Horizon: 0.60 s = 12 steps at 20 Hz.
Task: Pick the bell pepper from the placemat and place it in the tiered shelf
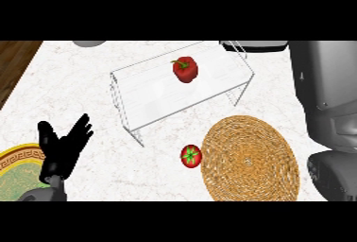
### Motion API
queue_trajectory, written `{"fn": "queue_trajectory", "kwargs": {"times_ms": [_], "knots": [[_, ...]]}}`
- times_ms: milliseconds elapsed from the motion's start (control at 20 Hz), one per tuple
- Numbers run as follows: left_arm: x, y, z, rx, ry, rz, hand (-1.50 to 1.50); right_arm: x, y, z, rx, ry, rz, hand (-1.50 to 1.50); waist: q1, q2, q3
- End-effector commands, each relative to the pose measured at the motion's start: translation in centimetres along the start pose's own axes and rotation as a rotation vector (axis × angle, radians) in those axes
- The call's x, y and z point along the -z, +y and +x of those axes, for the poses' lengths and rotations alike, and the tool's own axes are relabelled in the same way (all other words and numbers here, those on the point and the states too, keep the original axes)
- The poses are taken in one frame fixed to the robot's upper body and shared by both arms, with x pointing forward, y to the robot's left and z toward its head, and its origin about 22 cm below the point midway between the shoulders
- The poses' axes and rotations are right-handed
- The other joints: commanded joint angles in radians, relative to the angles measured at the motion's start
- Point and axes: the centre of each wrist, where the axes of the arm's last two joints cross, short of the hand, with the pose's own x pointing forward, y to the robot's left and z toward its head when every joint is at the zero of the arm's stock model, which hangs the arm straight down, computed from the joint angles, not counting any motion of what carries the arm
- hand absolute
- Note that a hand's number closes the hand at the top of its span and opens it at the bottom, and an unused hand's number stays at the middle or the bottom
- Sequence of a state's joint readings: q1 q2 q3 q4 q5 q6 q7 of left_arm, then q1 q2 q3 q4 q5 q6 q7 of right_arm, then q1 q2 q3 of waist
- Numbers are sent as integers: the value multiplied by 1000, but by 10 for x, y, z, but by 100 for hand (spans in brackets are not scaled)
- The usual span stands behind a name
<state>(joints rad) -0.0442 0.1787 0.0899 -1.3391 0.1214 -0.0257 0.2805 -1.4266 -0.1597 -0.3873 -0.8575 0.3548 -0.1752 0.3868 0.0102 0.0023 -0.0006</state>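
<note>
From the head view I log the bell pepper [185,69] lying on the top level of the tiered shelf [143,80], near its middle, stem pointing up and to the left, well apart from the placemat [251,160]. Placemat is woven, round, and bears nothing; a tomato [190,155] sits on the counter [90,99] just beside its left edge. My left hand [64,149] shows at the lower left, fingers straight and spread upward, holding nothing, resting next to a patterned plate [17,177] at the left edge. My right hand itself does not show; only grey bulk of the arm appears at the right edge, so I cannot tell its fingers' state. Judgement: the pepper already rests where the task wants it, so placement looks done or very nearly so. Handling notes, should I need to reseat it: I expect the pepper to be light and hollow, with a stiff but glossy, slippery skin and a lobed body that will roll on the smooth shelf top. I would take it across the widest part of the body, fingers and thumb opposed around the shoulders below the stem, not by the stem, which could snap. The shelf looks thin-walled, so I would avoid knocking it
</note>
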Motion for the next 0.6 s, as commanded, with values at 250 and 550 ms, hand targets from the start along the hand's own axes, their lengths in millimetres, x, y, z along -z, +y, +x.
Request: {"fn": "queue_trajectory", "kwargs": {"times_ms": [250,550], "knots": [[6,3,10,-12,0,12,0,11,-108,-31,120,95,-208,-150,-7,0,1],[-3,-4,10,-11,10,-15,0,6,-192,-24,125,77,-128,-150,-5,-2,1]]}}
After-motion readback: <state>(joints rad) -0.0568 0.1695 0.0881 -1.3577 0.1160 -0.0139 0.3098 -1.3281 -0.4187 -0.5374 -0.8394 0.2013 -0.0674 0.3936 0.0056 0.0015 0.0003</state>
